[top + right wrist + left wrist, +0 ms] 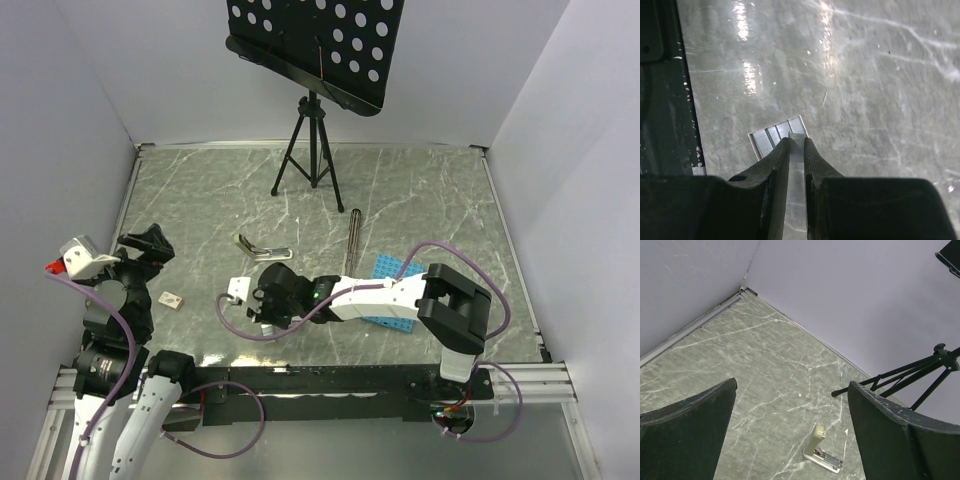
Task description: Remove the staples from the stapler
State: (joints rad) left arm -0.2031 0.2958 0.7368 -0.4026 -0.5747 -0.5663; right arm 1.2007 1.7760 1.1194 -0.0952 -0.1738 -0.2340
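On the near side of the stapler [265, 249], which lies splayed open, the right gripper [796, 142] pinches almost closed on the staples [771, 139]. So thin a strip could slip out or break apart if the grip shifts.

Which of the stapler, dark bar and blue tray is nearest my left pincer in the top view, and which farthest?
1. stapler, right of the left pincer, mid-table.
2. dark bar, farther right, beyond the stapler.
3. blue tray, farthest right.

Grey marble-look table [420, 190], white walls [150, 70], blk tripod stand [312, 140] at back.
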